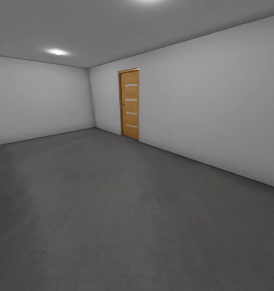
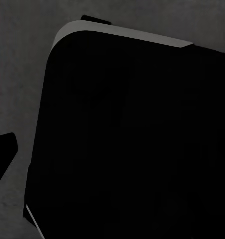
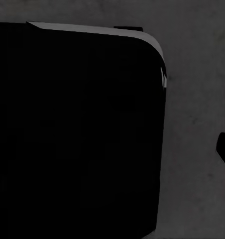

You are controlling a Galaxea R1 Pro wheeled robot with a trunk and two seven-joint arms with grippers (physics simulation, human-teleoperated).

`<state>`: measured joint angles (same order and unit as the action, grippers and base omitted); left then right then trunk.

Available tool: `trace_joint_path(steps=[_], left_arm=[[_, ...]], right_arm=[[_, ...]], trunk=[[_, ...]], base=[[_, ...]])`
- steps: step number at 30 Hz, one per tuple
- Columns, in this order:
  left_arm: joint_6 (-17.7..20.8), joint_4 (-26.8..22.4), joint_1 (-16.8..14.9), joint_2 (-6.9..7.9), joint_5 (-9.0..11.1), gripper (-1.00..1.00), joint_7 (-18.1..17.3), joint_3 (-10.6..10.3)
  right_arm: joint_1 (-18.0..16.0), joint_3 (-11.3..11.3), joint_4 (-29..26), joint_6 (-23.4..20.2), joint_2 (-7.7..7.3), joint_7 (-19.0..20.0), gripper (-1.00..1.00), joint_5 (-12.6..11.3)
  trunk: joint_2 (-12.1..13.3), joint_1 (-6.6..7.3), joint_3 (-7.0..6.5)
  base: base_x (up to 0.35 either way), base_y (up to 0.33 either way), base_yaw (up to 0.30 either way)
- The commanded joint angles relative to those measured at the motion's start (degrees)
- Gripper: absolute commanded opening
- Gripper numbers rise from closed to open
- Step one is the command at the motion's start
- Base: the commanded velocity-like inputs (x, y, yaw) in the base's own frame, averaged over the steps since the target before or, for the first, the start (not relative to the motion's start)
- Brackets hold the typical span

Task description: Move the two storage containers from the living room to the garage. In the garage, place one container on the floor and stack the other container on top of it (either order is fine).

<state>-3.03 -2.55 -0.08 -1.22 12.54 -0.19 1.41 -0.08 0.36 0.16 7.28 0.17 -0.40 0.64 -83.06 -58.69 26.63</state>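
Floor (image 1: pixel 112 210) runs bare to walls (image 1: pixel 209 101) and door (image 1: pixel 130 104).

— Bare garage-like room, by the look of it: dark grey speckled concrete floor (image 1: pixel 124 218), plain white-grey walls (image 1: pixel 217 105), flat grey ceiling (image 1: pixel 112 28).

— Any fittings?

— Just two ceiling lights (image 1: pixel 58 52) glowing, one near the far corner and one at the top edge of the view, and one narrow wooden door (image 1: pixel 130 104) with four pale horizontal slots, set in the right-hand wall close to that corner.

— Closed?

— Closed, flush in an orange-brown frame.

— And lower down?

— Same rough grey concrete (image 2: pixel 17 74) under a dark rounded body (image 2: pixel 132 139) in the left wrist view; same again (image 3: pixel 197 124) in the right wrist view.
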Motion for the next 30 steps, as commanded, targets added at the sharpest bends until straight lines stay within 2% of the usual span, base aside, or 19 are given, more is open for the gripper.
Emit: trace_joint_path(steps=[1,30], left_arm=[[-0.14,0.00,-0.01,-0.01,0.30,1.00,-0.03,0.11],[-0.14,0.00,-0.01,-0.03,0.30,1.00,0.00,0.16]], right_arm=[[-0.01,0.02,0.02,0.19,0.00,-0.04,1.00,0.06],[-0.01,0.03,0.02,0.19,0.00,-0.04,1.00,0.06]], trunk=[[-0.02,-0.03,0.04],[-0.02,-0.03,0.04]], base=[[0.322,0.000,0.000],[0.322,0.000,0.000]])
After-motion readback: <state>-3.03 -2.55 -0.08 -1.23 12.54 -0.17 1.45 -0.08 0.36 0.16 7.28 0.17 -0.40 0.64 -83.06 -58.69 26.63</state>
